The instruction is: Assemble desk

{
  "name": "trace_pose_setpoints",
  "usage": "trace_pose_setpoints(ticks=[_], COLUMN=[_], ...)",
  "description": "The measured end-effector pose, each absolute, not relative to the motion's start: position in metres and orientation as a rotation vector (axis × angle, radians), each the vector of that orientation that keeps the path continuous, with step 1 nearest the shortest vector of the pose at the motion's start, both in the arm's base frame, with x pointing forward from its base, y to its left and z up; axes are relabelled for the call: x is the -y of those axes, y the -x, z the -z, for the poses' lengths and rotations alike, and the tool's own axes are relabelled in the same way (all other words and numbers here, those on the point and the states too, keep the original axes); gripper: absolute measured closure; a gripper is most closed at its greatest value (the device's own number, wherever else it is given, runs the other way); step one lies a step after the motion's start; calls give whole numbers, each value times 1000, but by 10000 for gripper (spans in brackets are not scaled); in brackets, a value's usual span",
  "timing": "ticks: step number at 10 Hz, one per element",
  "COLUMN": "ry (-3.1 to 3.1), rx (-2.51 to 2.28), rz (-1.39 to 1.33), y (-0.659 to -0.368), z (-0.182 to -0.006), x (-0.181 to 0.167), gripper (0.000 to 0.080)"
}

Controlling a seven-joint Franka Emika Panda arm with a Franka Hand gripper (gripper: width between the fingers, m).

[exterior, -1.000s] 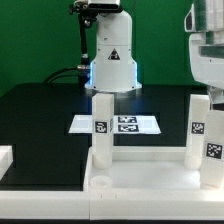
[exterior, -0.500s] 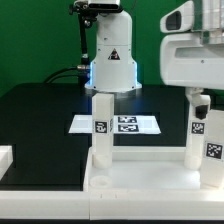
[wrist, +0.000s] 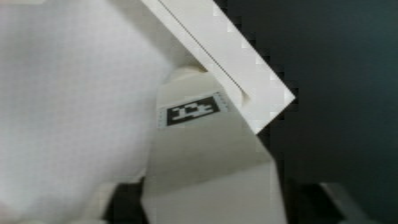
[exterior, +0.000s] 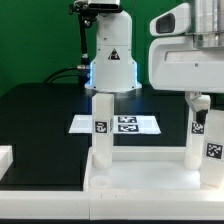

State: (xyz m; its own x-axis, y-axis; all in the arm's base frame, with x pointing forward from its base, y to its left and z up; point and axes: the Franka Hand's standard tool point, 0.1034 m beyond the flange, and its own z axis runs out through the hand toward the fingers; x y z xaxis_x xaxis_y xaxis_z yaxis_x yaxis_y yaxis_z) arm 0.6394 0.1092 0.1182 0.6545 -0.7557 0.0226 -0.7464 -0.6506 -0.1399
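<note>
The white desk top point(exterior: 140, 176) lies in the foreground of the exterior view with white peg legs standing up from it. One leg point(exterior: 101, 126) stands at the exterior view's left and two legs point(exterior: 197, 128) point(exterior: 214, 142) at its right, each with a square tag. My gripper point(exterior: 200, 104) hangs over the right legs, its fingers reaching down around the top of the rightmost one. In the wrist view the tagged leg point(wrist: 205, 150) runs between my dark fingers point(wrist: 128, 200), next to the desk top's rim point(wrist: 231, 50). My gripper point(wrist: 222, 206) is open, with a gap on one side of the leg.
The marker board point(exterior: 120, 123) lies on the black table behind the desk top. The white robot base point(exterior: 112, 55) with a warning triangle stands at the back. A white block point(exterior: 5, 156) sits at the exterior view's left edge.
My gripper has come in from the exterior view's right edge, moving left over the right legs. The desk top and legs have not moved.
</note>
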Motion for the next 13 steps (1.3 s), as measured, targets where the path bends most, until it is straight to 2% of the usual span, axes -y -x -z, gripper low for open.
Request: trace_pose_setpoints(ticks=[2, 5, 8, 10, 11, 12, 13], ry=[2548, 1879, 1819, 2231, 2387, 2473, 2530], rx=[-1630, -2311, -2359, -2012, -1822, -1711, -1632], rz=[52, -23, -30, 21, 49, 57, 66], y=[-639, -640, -640, -640, -641, -640, -640], z=[-121, -117, -117, -117, -117, -116, -116], x=[-108, -115, -116, -115, -114, -116, -114], gripper=[511, 511, 511, 511, 327, 327, 204])
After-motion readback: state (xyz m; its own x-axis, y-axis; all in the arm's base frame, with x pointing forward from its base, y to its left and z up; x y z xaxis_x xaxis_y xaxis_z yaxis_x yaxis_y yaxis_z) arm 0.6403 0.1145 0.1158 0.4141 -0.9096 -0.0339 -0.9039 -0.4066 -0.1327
